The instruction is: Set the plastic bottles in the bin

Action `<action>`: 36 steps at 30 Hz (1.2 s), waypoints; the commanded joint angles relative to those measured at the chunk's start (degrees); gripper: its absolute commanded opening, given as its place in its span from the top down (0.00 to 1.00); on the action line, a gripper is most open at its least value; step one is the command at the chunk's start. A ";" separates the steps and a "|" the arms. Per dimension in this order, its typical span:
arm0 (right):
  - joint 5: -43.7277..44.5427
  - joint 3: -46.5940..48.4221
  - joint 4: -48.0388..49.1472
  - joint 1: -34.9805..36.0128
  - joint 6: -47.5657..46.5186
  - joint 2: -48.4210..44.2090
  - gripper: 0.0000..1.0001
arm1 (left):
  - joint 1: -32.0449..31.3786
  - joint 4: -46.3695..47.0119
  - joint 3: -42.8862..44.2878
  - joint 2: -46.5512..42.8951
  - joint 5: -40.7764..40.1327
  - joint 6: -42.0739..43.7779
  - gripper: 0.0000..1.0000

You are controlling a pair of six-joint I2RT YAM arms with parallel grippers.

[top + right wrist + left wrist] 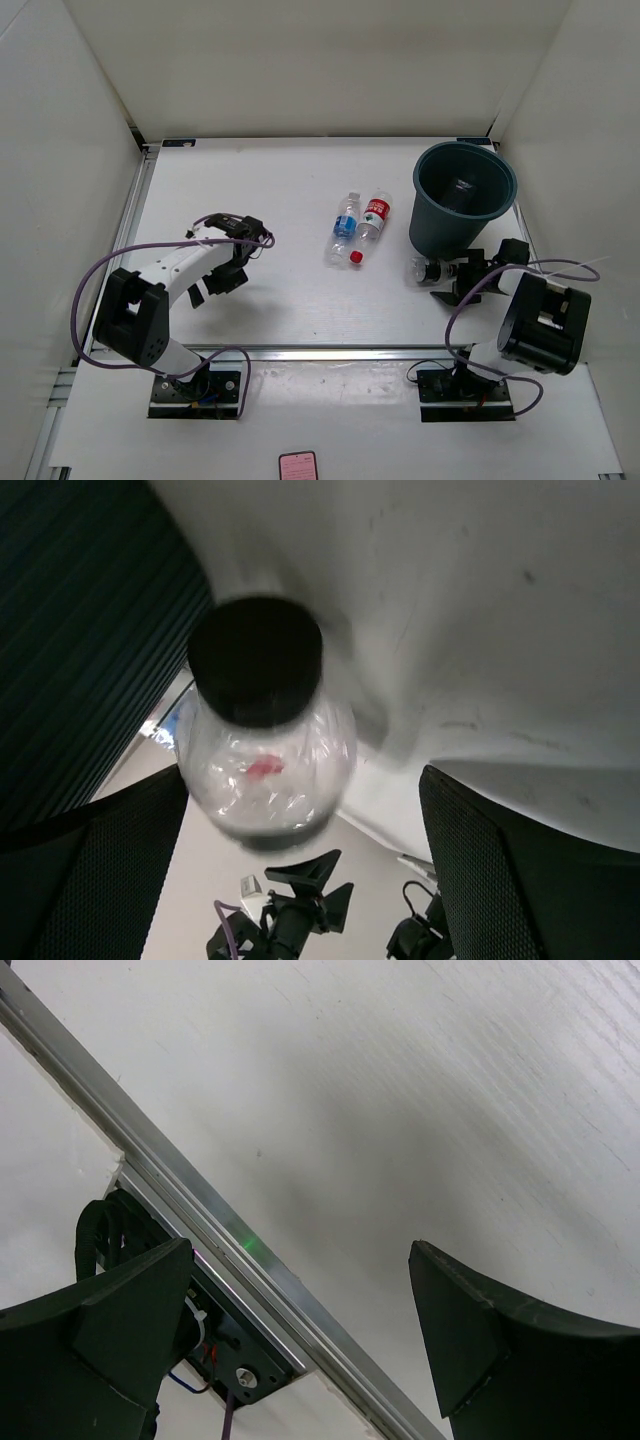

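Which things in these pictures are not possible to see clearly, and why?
Bin contents: top view, dark and too small to identify.
Black-capped bottle: right wrist view, blurred; label unreadable.
Right pincer: whether it touches the bottle, unclear in both views.

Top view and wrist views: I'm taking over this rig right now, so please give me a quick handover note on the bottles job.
Left gripper: open, empty, above the table.
Right gripper: open, fingers either side of the dark-capped bottle, which lies by the bin; not clamped.
Blue-labelled bottle and red-labelled bottle lie side by side mid-table.
Done: maybe one pale item in the bin, hard to tell.
Left: grip the dark-capped bottle, bin it, then the other two.
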 commanded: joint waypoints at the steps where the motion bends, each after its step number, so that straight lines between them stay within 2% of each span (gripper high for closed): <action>1: -1.48 3.09 2.90 1.33 -0.21 3.29 0.03 | -0.47 -3.28 -0.31 -0.99 -1.16 -0.16 0.00; 4: -0.95 3.71 3.69 2.65 0.40 5.31 0.05 | -0.99 -3.28 -0.31 -0.46 -1.16 -0.16 0.00; 7: -0.95 4.85 3.69 3.17 0.40 7.42 0.13 | -1.52 -3.28 -0.31 -0.46 -1.16 -0.16 0.00; 11: -0.95 4.85 4.22 3.17 0.40 8.22 0.28 | -1.52 -3.28 -0.31 0.68 -1.16 -0.16 0.00; 12: -0.95 4.85 3.44 3.17 0.40 8.22 0.39 | -1.52 -3.28 -0.31 0.68 -1.16 -0.68 0.00; 14: -0.95 4.85 0.46 3.17 -1.26 8.22 0.51 | -1.52 -3.80 -0.31 1.21 -1.68 -0.69 0.00; 15: -0.95 4.85 -0.78 3.17 -1.96 7.17 0.63 | -1.52 -3.81 -0.31 1.21 -1.68 -0.69 0.00; 18: -1.48 3.80 -7.80 3.70 -4.52 2.43 0.79 | -1.52 -4.33 0.21 1.21 -1.68 -1.30 0.00; 21: -1.48 1.86 -14.92 3.70 -4.52 -8.19 0.83 | -1.52 -4.33 0.22 0.60 -1.68 -1.92 0.00; 22: -0.61 1.86 -21.64 4.66 -3.82 -10.92 0.87 | -1.52 -4.33 0.22 0.60 -1.68 -1.92 0.00; 26: -3.39 6.25 -32.50 5.99 -2.41 -23.74 0.97 | -1.52 -4.33 3.98 -0.54 -1.68 -1.92 0.00; 28: -5.07 9.05 -37.07 5.46 -2.41 -26.14 1.00 | -1.52 -4.33 6.27 -0.55 -1.68 -1.92 0.00; 29: -5.78 13.59 -38.74 6.07 -2.93 -26.76 1.00 | -2.04 -3.81 8.63 -0.55 -2.20 -1.92 0.00; 31: -7.80 18.45 -39.03 7.39 -2.94 -28.25 1.00 | -2.05 -3.20 11.19 0.06 -2.21 -0.35 0.00; 35: -12.20 31.27 -29.80 6.34 -2.32 -26.08 1.00 | -2.05 -1.08 17.08 2.08 -2.74 3.96 0.00; 36: -10.81 41.14 -29.79 6.34 -4.76 -24.32 1.00 | -2.05 -1.08 19.44 2.61 -2.74 3.97 0.00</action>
